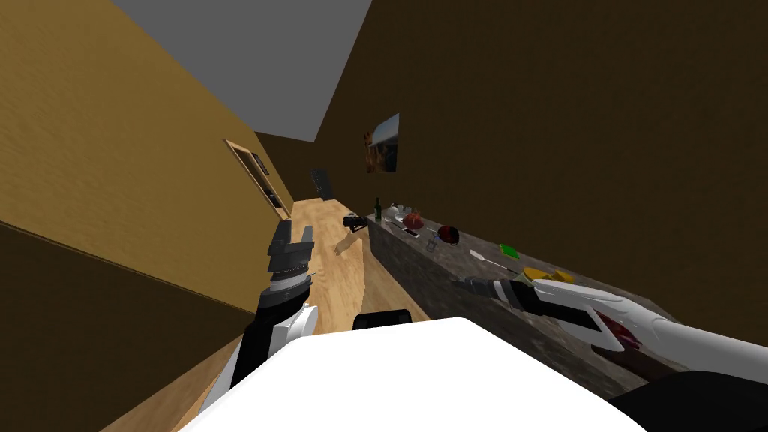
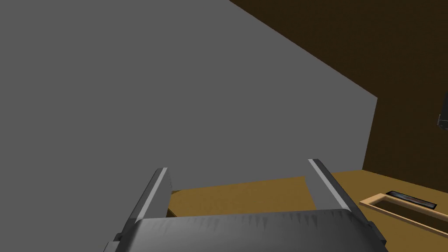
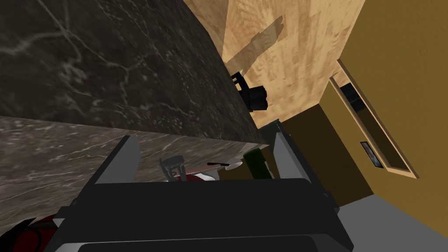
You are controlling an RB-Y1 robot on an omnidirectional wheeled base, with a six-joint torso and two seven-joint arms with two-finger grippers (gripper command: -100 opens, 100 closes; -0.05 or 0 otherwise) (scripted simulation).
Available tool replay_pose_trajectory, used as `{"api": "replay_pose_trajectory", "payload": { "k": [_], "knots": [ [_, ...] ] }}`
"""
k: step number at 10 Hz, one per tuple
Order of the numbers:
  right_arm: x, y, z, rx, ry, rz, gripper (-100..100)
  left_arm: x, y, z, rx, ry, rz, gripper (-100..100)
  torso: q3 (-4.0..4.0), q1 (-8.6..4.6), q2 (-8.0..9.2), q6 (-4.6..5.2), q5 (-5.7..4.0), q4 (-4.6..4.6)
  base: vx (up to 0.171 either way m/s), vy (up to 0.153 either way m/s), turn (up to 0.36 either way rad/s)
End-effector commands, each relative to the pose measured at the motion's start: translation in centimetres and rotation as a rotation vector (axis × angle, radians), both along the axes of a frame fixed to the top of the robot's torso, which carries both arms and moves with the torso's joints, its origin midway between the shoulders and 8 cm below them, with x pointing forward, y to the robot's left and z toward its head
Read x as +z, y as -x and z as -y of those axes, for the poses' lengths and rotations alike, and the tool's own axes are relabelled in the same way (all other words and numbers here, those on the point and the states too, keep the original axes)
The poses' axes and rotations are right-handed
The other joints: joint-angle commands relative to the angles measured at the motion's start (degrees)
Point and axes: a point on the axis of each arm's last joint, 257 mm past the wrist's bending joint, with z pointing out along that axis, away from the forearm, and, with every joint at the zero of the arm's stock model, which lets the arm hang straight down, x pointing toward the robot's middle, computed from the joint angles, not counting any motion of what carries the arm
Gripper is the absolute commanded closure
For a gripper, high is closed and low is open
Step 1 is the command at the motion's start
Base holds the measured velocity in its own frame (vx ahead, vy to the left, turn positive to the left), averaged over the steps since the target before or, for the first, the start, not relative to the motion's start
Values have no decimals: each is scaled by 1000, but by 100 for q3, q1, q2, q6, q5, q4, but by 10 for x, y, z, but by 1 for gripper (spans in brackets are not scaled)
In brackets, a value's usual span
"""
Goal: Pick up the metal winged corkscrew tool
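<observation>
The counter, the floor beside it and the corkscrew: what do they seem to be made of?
Counter: dark polished stone, perhaps marble, judging by its pale veins. Floor: light wood, judging by its grain. Corkscrew: plain grey, possibly metal, but too small to be sure.

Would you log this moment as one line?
right gripper open, at counter, corkscrew ahead, not grasped | left gripper open, raised

head and right wrist: same counter (image 1: 480,241)
</observation>
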Motion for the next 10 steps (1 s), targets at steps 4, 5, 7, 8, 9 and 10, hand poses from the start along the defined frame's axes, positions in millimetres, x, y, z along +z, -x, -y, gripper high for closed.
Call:
{"api": "replay_pose_trajectory", "payload": {
  "k": [4,5,7,8,9,10],
  "knots": [
    [18,-12,58,6,174,-29,-100,0,0,0,0,0,0,0,-2,5,-3,-4,2,0,47,13,214],
    [19,-12,59,8,178,-30,-100,0,0,0,0,0,0,0,-7,6,-11,-8,2,-3,51,1,110],
    [34,-22,88,10,266,-36,-100,0,0,0,0,0,0,0,-4,3,-6,-3,1,-1,52,15,244],
    [42,-26,99,10,303,-37,-100,0,0,0,0,0,0,0,-6,7,-11,-6,2,-3,68,17,246],
    [42,-26,99,10,303,-37,-100,0,0,0,0,0,0,0,-8,9,-14,-2,2,-3,49,15,38],
    [55,-35,116,12,360,-37,-100,0,0,0,0,0,0,0,-3,7,-6,4,0,-1,54,33,231]
  ]
}}
